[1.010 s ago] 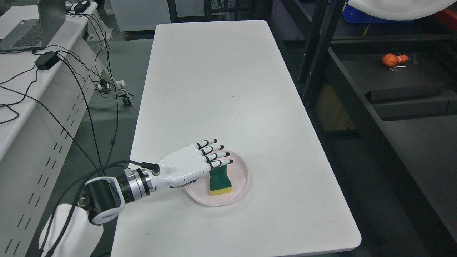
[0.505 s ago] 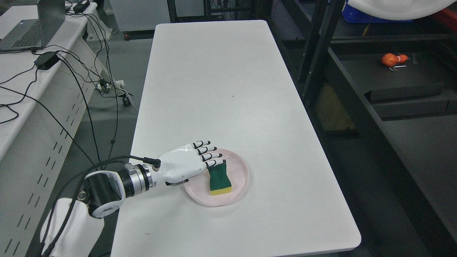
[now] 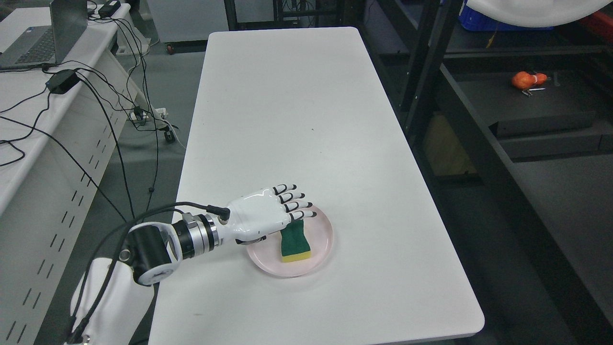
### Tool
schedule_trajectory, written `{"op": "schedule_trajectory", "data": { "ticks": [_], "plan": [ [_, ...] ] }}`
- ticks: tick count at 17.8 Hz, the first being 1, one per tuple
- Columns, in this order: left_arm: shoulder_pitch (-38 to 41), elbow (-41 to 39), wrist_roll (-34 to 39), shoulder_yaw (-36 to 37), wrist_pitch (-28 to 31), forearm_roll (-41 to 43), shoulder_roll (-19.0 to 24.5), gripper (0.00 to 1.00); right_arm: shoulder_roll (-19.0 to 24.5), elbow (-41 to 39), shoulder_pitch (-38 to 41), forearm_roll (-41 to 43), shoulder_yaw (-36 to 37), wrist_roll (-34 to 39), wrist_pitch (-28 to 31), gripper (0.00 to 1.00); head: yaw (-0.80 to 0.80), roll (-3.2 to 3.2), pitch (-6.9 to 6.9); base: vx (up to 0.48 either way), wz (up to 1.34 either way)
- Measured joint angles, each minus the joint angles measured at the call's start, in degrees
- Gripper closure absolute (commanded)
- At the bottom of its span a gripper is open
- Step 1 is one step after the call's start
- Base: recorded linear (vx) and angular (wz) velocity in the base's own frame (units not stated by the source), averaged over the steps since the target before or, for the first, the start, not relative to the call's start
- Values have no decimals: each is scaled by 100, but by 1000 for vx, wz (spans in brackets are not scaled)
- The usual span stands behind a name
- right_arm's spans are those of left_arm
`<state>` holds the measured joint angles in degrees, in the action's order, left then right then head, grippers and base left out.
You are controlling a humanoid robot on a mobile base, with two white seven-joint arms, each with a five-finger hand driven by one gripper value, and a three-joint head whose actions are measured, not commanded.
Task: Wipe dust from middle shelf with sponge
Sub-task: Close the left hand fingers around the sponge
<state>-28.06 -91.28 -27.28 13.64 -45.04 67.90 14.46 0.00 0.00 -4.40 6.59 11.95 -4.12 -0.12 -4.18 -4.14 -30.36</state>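
Pick-up step: left hand [image 3: 263, 218], fingers [image 3: 299, 208] spread and empty, hovers at the sponge's [image 3: 294, 243] 11 o'clock, over the plate [image 3: 322, 242]. Next: lower and close.

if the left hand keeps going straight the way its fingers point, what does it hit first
Probably nothing nearby. The left hand, fingers open, points right and slightly away, above the sponge and the pink plate. Beyond lies bare white table. Its height is unclear, so lower fingers might brush the sponge.

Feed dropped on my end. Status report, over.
Left hand open, over sponge, no grasp. Sponge flat in pink plate on table. Right hand not in view. Nothing blocking.
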Motion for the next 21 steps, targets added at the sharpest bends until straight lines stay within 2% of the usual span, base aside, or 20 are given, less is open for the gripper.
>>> {"op": "schedule_trajectory", "data": {
  "ticks": [7,18,21],
  "plan": [
    [-17,160,-13,301,0,185,-91,11,0,0,0,0,0,0,0,0,0,0,0,0,0],
    [-11,417,-113,457,0,315,-116,22,0,0,-1,0,0,0,0,0,0,0,0,0,0],
    [-19,486,-113,467,0,320,-126,29,0,0,-1,0,0,1,0,0,0,0,0,0,0]
  ]
}}
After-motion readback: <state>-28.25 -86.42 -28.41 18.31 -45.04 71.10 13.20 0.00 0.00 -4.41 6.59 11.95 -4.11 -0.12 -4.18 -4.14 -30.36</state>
